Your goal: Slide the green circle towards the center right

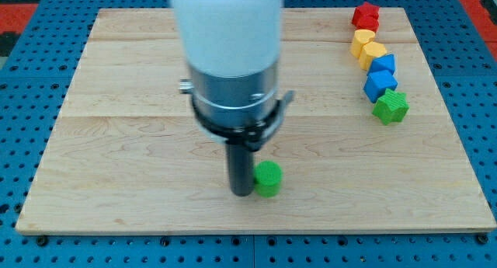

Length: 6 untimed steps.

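The desk [116,105] is a pale wooden board of glued planks, its grain running from the view's left to the view's right, lying on a blue pegboard surface [23,144] dotted with holes. A red patch of the same perforated material [23,15] shows past the top left corner, and another past the top right corner.

Eight blocks lie on the desk, all of them small and matte. One is the green circle [269,179], a short cylinder with a flat round top, lying near the middle of the desk's bottom edge, a little toward the view's right of centre. My tip [241,193] touches its left side, or is just beside it; the contact itself cannot be made out. The rod is dark and straight, and above it are a grey metal collar and a broad white housing that hides part of the desk's top half.

The other seven blocks form a curved line near the desk's top right corner, running down along the right edge. From the top: two red blocks touching, a star-like one and a rounder one just below it, two yellow blocks [362,40] [373,53] close together, two blue blocks [382,65] [380,84] touching, and one green star-like block [390,106] with notched sides at the line's lower end. That line is well apart from the green circle.

This arm carries no jaws, only the rod.
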Each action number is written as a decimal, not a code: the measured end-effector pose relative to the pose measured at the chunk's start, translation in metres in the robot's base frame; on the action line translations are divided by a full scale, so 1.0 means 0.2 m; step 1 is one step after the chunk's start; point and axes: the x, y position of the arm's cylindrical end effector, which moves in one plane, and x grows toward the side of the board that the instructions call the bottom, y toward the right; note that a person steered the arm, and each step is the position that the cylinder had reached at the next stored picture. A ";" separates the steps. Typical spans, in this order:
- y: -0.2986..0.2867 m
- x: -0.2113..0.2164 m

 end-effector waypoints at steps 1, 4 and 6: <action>0.00 0.00; 0.85 -0.20; 0.80 -0.19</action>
